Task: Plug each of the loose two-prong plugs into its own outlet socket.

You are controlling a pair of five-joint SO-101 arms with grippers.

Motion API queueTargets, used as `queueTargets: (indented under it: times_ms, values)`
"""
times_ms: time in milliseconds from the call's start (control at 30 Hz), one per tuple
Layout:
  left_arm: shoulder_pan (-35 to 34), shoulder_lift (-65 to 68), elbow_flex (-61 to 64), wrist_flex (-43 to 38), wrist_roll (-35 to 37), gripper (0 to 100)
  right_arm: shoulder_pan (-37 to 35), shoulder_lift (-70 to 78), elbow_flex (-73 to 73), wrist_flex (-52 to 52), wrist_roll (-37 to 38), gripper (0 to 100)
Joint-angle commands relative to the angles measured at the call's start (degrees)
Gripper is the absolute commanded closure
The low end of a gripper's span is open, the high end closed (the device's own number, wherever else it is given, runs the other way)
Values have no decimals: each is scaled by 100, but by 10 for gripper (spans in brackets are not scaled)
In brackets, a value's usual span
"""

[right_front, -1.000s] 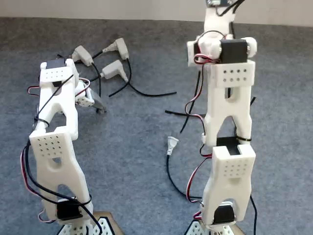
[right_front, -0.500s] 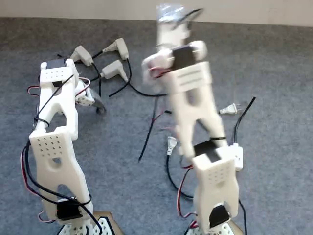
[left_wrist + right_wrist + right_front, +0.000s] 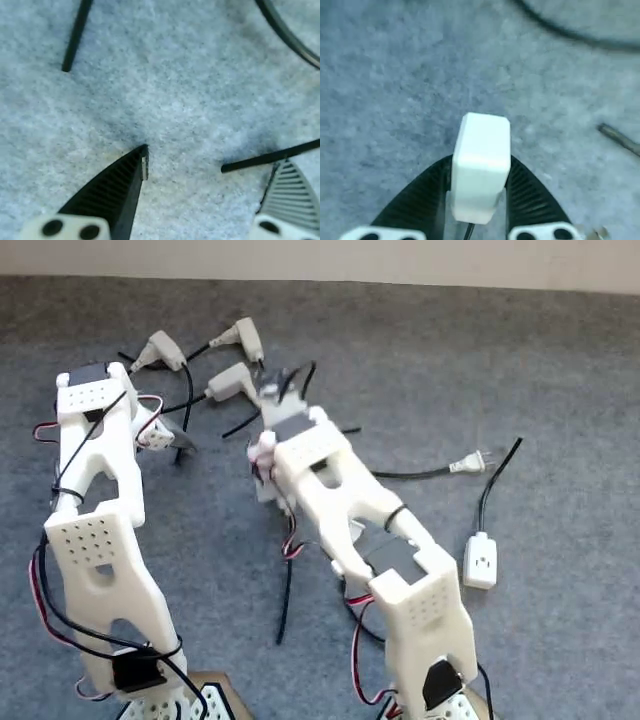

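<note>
My right gripper point(image 3: 481, 162) is clamped on a white block point(image 3: 482, 145), which juts past my fingertips over the grey carpet point(image 3: 380, 75). My left gripper point(image 3: 215, 156) stands apart, low over the carpet, with a black cord end point(image 3: 270, 156) between the fingers.

Left arm point(image 3: 95, 490) extended, left pincer point(image 3: 215, 157) spread wide, right arm point(image 3: 340, 490) angled leftward, right pincer point(image 3: 481, 166) clamping white block point(image 3: 482, 137).

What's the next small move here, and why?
Probably open the right tool and let go of the white block: that tool is shut on the block, low over the carpet, while the left tool is open over the carpet.
</note>
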Motion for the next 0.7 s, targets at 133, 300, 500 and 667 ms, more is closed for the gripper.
queueTargets:
  times_ms: [133, 300, 500, 667]
  values:
    - [-110, -66, -171, -132, 44, 639, -154, -321, 127, -418, -9, 836]
    - [-110, -66, -171, -141, 44, 639, -119, -330, 154, -382, 598, 703]
    - [-101, -66, -171, -141, 44, 639, -110, -338, 145, -215, 1433, 702]
    - [-40, -66, -171, -141, 35, 639, -119, -426, -101, 48, 1442, 702]
